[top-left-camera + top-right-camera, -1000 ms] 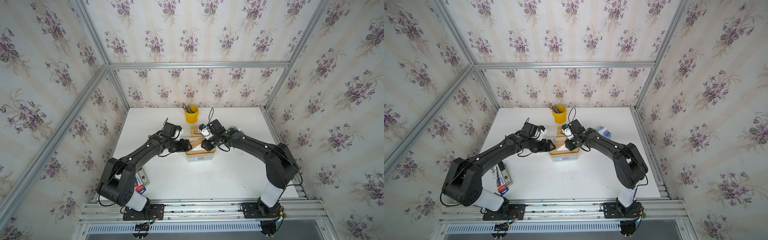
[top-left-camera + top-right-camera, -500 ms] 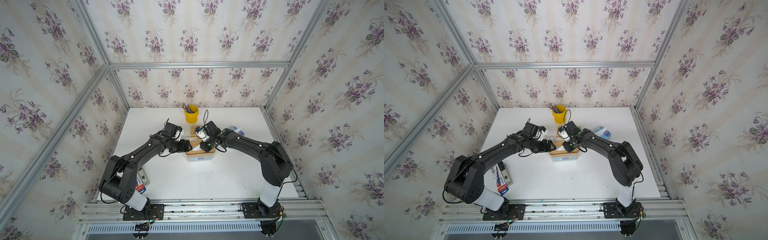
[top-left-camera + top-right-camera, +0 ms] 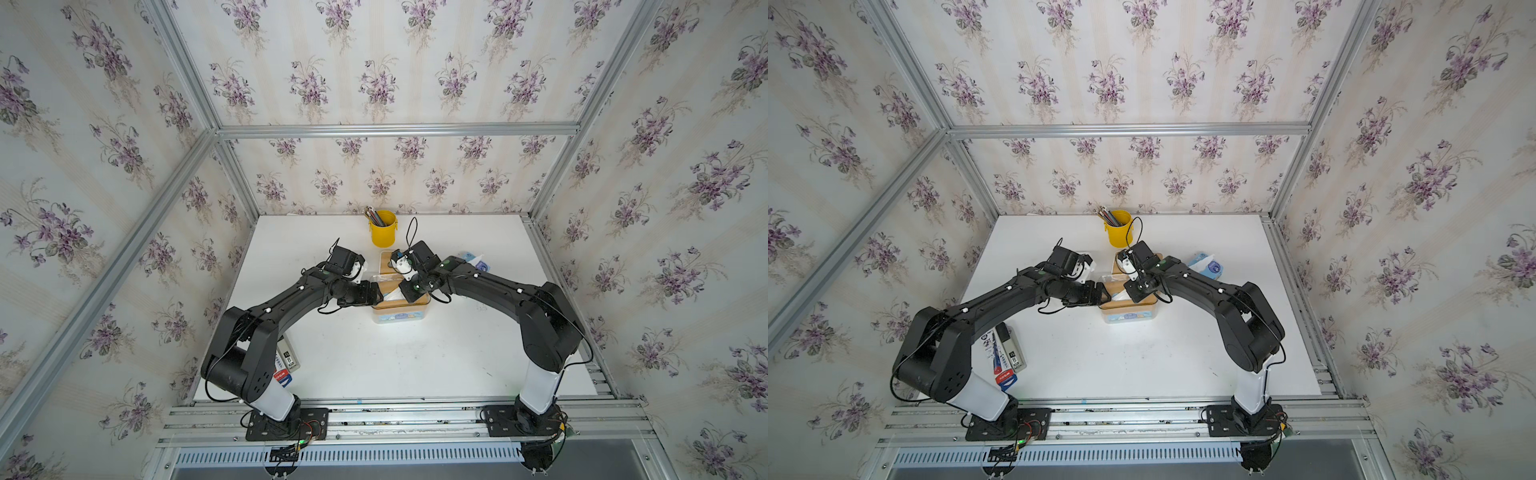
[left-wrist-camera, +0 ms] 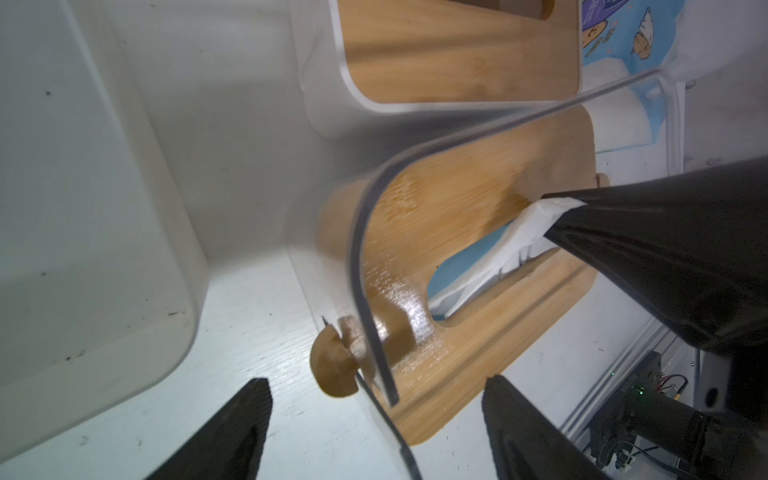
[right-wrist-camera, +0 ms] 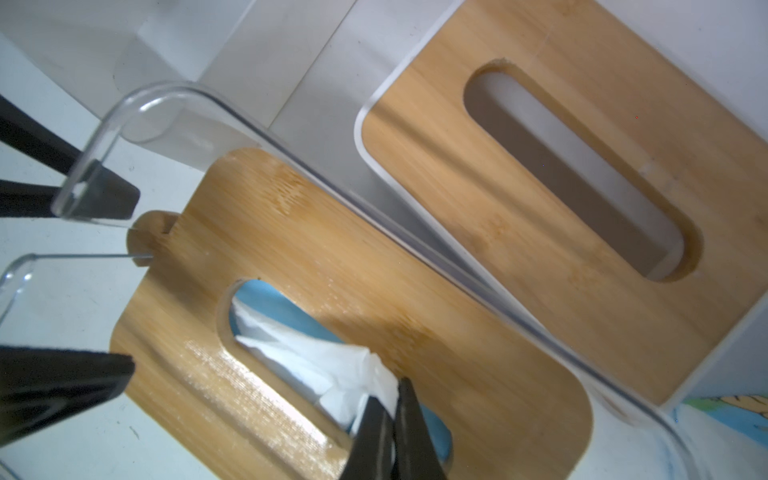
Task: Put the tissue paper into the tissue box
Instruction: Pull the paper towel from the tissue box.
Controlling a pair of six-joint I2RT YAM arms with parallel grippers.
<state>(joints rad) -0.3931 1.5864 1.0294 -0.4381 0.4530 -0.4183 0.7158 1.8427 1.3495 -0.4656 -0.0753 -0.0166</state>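
1. Presently the right tool point(image 5: 392, 401) is pinching the crumpled white tissue paper point(image 5: 328, 361) poking through the slot of the clear, bamboo-lidded tissue box point(image 5: 332, 249).
2. The left tool point(image 4: 376, 384) is gaping open, flanking that box's end.

Not a single word here can be read. The flat packets point(image 3: 1004, 353) lying on the white table point(image 3: 1121, 365) carry printed labels, barcode-like strips and a red patch with white lettering (all too small to make out in both top views). The tissue box point(image 3: 1128, 318) wears a blue cartoon band along its side: little drawings, but no lettering I can make out.
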